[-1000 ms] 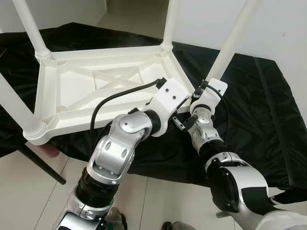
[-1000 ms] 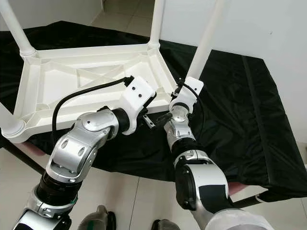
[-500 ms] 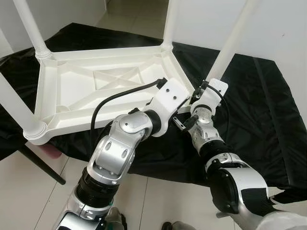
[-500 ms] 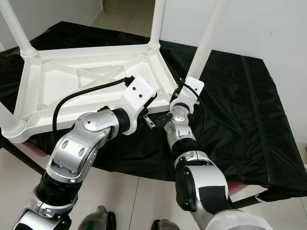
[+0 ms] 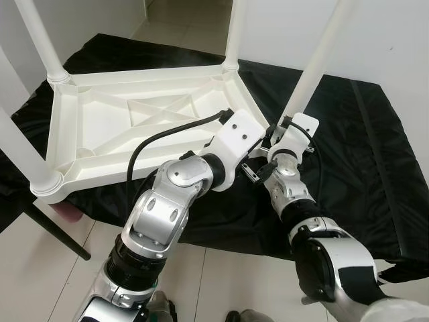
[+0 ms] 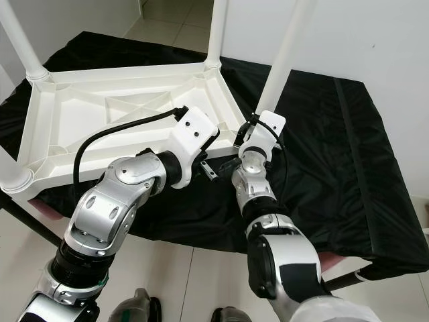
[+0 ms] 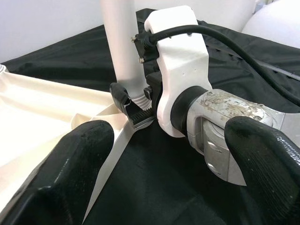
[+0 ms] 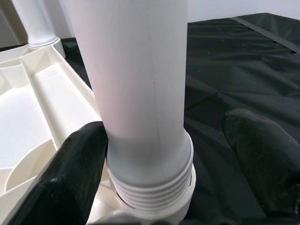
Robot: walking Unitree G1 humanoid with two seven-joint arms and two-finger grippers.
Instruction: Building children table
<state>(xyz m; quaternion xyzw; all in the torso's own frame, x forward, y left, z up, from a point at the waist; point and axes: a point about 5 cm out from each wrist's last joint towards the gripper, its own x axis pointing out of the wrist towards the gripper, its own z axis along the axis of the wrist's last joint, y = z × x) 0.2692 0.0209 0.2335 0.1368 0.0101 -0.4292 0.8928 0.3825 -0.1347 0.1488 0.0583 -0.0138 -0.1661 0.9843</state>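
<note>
Your upturned white plastic children's table top lies underside up on the black cloth that covers the surface, its ribbed frame facing you. White round legs stand up from three of its corners, and the fourth white leg rises at the near right corner. Your right tool is at the foot of that leg: in the right wrist view one black finger touches the leg just above its threaded collar, while the other sits apart from it, so the tool is spread, not clenched. Your left tool hangs just beside the same corner, fingers wide apart, grasping nothing.
</note>
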